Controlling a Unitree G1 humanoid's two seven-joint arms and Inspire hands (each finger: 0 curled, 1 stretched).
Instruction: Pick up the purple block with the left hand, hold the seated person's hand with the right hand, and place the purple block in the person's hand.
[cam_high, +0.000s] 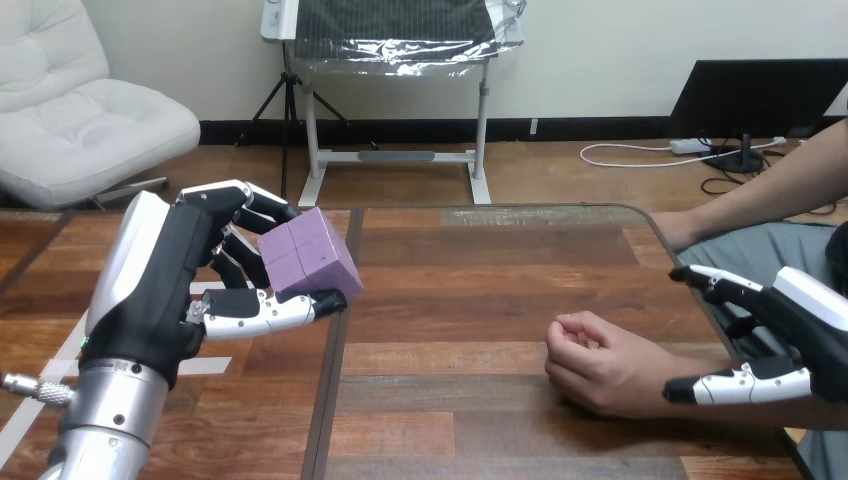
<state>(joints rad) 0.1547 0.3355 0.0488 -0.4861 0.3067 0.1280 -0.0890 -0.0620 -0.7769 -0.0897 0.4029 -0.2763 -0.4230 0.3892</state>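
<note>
My left hand (165, 290) is raised above the left part of the table, shut on the purple block (310, 252), which sits between its fingers and thumb. The person's hand (598, 362) rests on the table at the right, loosely curled into a fist. My right hand (805, 335) is at the right edge, beside the person's wrist, fingers straight above the forearm and thumb (735, 385) stretched out along its near side. It is open and I cannot tell whether it touches the wrist.
The wooden table (480, 300) has a dark seam running down its middle left. White tape marks (215, 365) lie on the left part. The person's other arm (770, 195) reaches along the table's far right edge.
</note>
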